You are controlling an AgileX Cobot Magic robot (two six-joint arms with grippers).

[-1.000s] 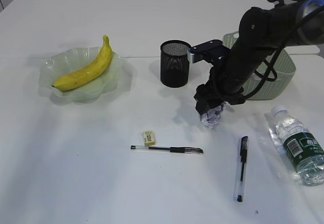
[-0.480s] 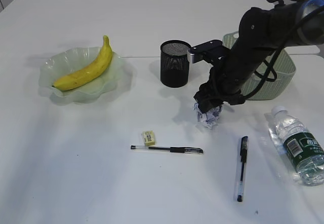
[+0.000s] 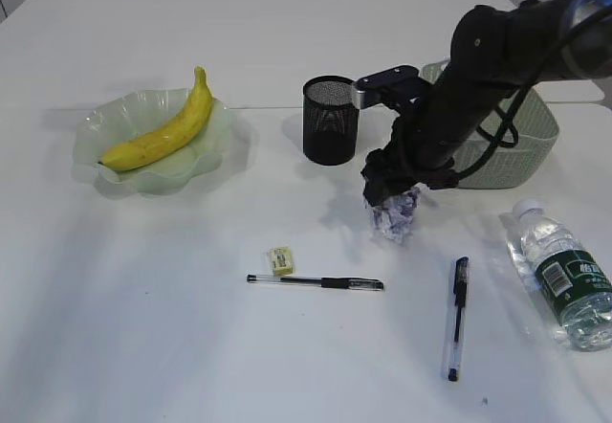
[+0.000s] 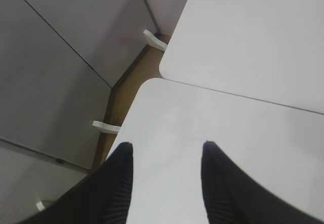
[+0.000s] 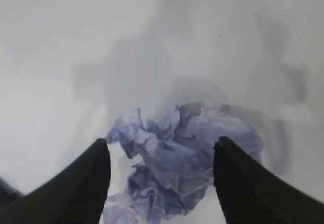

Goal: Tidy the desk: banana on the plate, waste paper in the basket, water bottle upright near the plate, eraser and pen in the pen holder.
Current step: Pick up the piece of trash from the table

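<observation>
Judging by its look, the waste paper (image 3: 395,218) is a light, soft crumpled ball that will squash under pressure, so we would take it across its bulky middle, where the folds give the pads something to bite. It sits just in front of the basket (image 3: 521,141), off that basket's left corner, resting on the white table (image 3: 191,346). The right gripper (image 5: 161,183) has its jaws set fairly wide, one on each side of the wad; in the right wrist view the paper fills the gap between them but lies below them and is not held. That arm reaches out from beside the basket, its elbow high and its wrist bent steeply down over the paper. The left gripper (image 4: 167,178) is nowhere near the basket: it hangs half open over a bare table corner with nothing between its fingers. The banana (image 3: 163,128) lies on the plate (image 3: 100,117), far left of the basket.
</observation>
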